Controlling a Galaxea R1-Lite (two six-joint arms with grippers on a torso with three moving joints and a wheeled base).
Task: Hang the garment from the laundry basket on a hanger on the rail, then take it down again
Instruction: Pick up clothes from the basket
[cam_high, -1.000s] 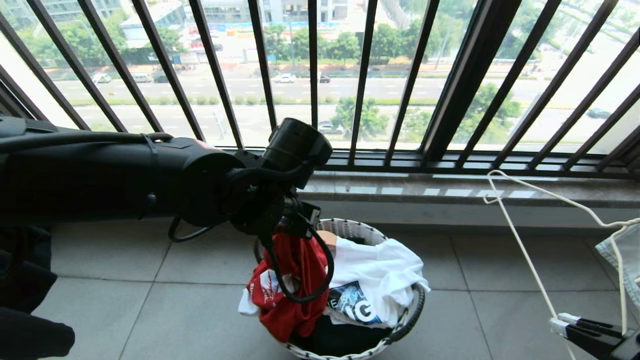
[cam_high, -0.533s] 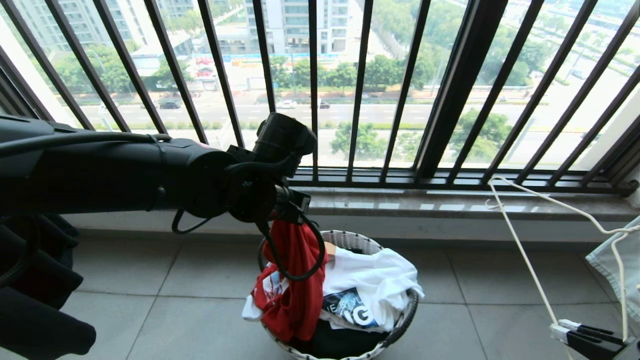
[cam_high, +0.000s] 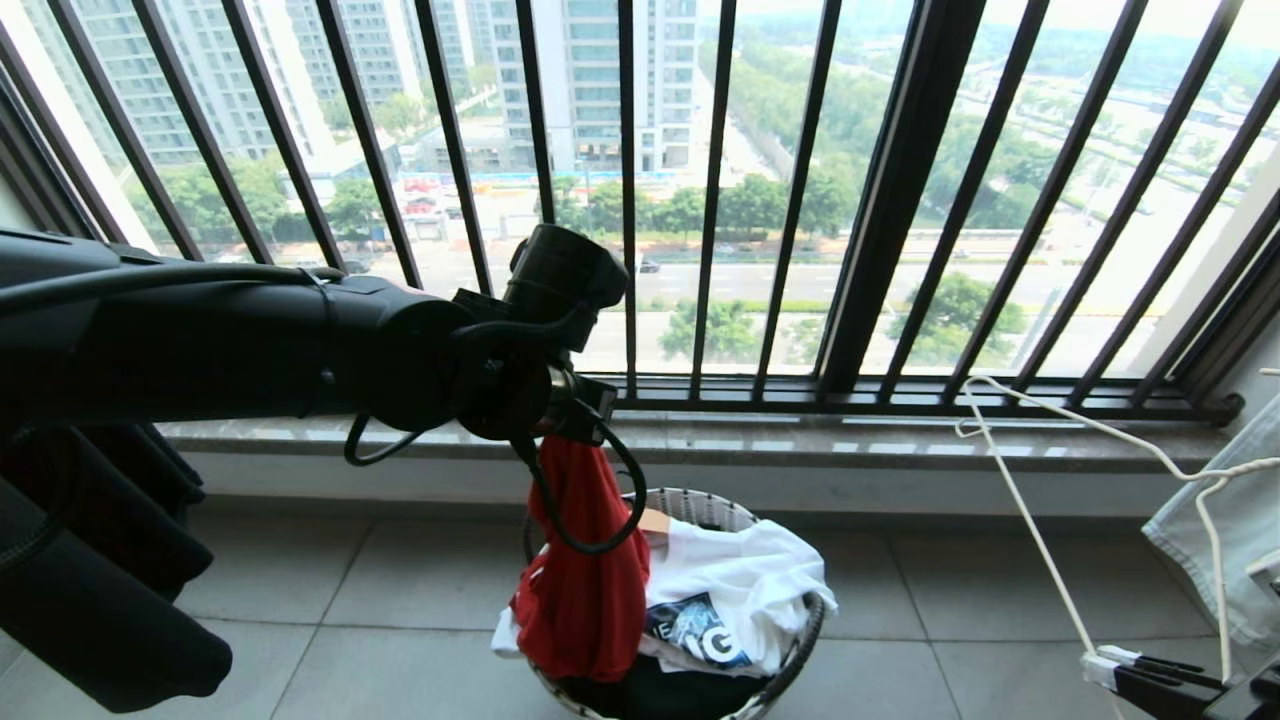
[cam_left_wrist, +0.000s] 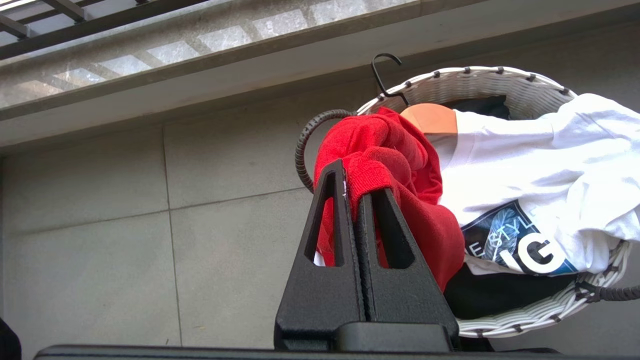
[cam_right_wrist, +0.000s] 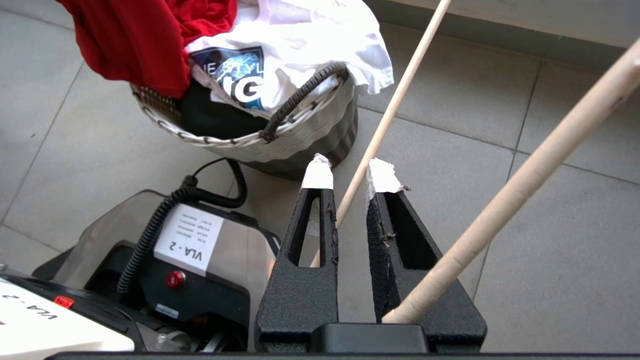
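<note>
My right gripper (cam_right_wrist: 350, 177) holds the hanger (cam_high: 1040, 545) low beside me. Further out, my left gripper (cam_left_wrist: 356, 192) is clamped on the garment (cam_high: 585, 580), its tail trailing into the laundry basket (cam_high: 700, 503); hanging and removal remain.

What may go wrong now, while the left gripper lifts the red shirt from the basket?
The left gripper pinches only a small fold of the garment, so it may slip out. Its lower part lies against the white shirt in the laundry basket and may drag it out.
</note>
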